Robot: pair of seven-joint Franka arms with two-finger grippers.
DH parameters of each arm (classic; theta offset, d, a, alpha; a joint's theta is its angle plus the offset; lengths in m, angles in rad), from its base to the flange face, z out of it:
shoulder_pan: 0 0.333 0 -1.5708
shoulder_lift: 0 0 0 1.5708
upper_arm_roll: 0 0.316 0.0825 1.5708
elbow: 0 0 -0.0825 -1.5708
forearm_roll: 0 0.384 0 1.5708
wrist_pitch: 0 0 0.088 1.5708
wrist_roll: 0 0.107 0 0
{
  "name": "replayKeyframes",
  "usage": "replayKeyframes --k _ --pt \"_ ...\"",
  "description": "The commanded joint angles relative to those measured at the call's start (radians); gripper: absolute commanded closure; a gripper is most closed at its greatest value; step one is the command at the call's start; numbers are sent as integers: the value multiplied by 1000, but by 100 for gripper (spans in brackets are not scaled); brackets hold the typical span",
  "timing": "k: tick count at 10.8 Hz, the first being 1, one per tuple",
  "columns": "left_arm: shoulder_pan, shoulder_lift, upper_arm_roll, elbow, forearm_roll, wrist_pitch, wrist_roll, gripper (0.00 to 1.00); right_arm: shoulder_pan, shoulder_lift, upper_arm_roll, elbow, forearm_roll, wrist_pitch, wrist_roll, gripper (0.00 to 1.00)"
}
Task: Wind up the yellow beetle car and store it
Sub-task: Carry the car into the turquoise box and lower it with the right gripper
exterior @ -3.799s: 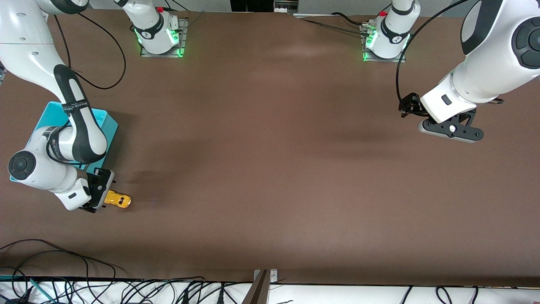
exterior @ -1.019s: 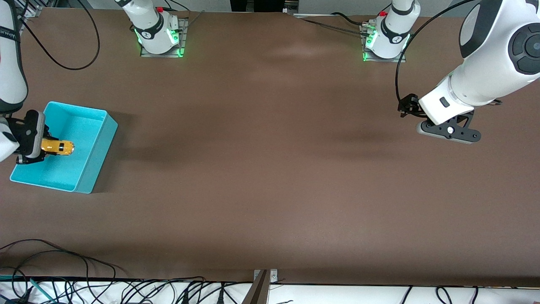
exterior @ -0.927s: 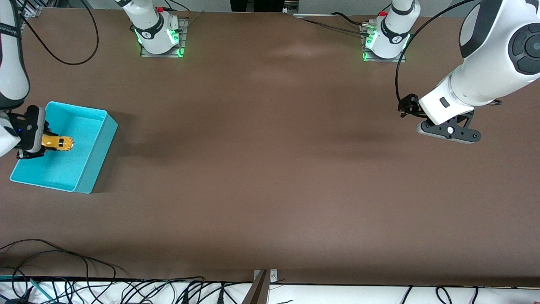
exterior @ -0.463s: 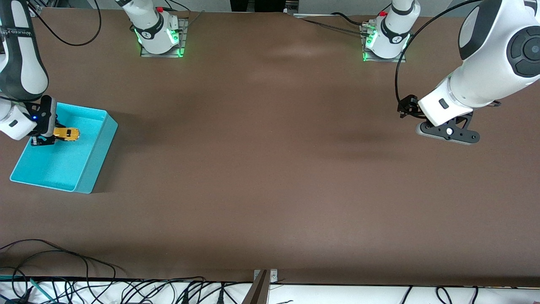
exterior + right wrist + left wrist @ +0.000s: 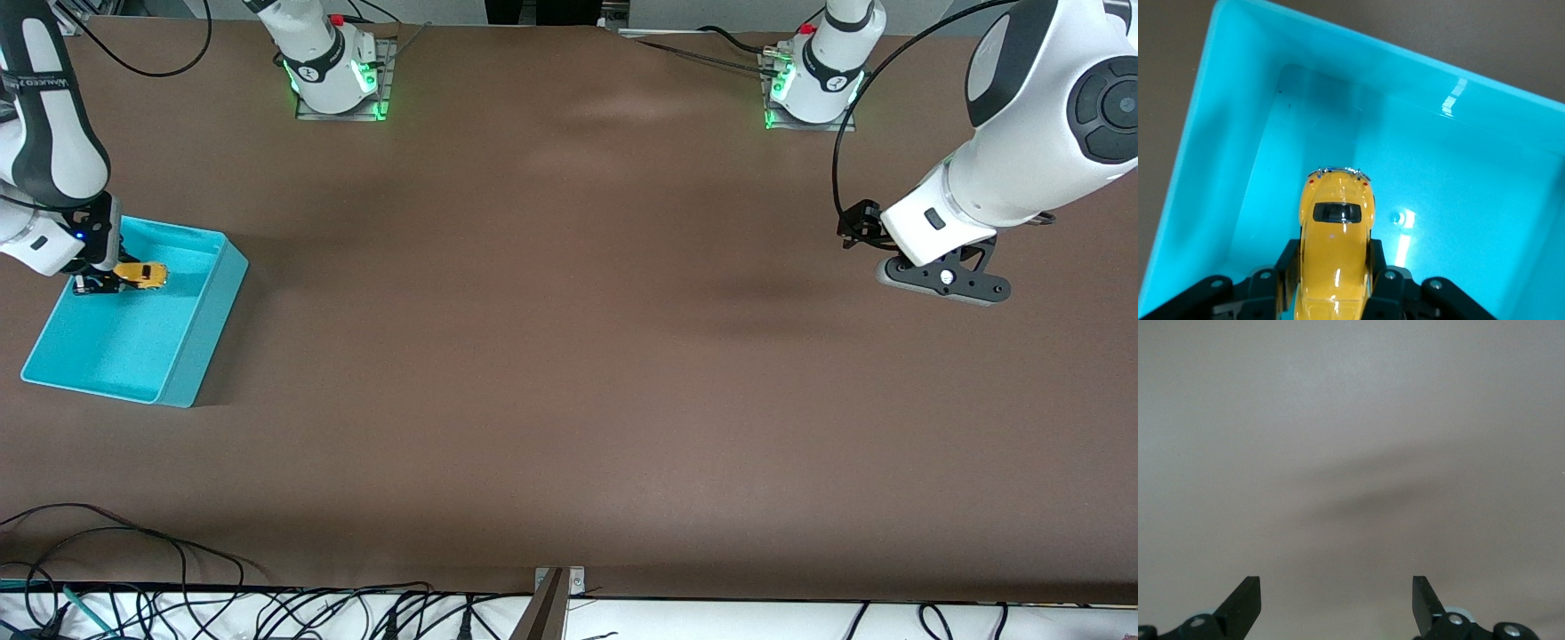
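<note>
The yellow beetle car (image 5: 142, 275) (image 5: 1336, 240) is a small glossy toy with a dark window. My right gripper (image 5: 100, 280) (image 5: 1333, 267) is shut on its sides and holds it over the inside of the cyan bin (image 5: 191, 342) (image 5: 1218, 120), at the part of the bin closest to the arms' bases. The black fingers (image 5: 1286, 267) press against both flanks of the car. My left gripper (image 5: 944, 277) (image 5: 1337, 603) hangs open above bare table at the left arm's end, with nothing between its fingers.
The bin stands at the right arm's end of the brown table (image 5: 569, 356). Cables (image 5: 116, 569) lie along the table edge nearest the front camera. The two arm bases (image 5: 333, 71) (image 5: 813, 84) stand along the edge farthest from it.
My right gripper has shut on the car and carried it from the table beside the bin to over the bin's end closest to the bases. The left arm has barely shifted.
</note>
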Motion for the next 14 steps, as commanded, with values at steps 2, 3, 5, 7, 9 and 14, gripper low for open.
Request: replayKeyframes --k 2,3,5,7,9,14 --pt "-6 8 -1 19 -7 -12 8 0 -16 82 6 -5 60 93 -75 98" --pt "-6 9 2 19 -5 -9 6 0 -18 93 6 -5 61 95 -75 98" --pt "-7 9 0 21 28 -6 8 0 -18 96 5 -5 73 86 -76 96" --pt "-7 12 0 24 39 -6 8 0 -28 88 5 -5 76 60 -85 93" --pt "-7 14 0 24 39 -6 8 0 -48 88 3 -4 76 34 -111 93" --pt "-6 15 0 24 38 -6 8 0 -59 87 3 31 100 -47 -108 52"
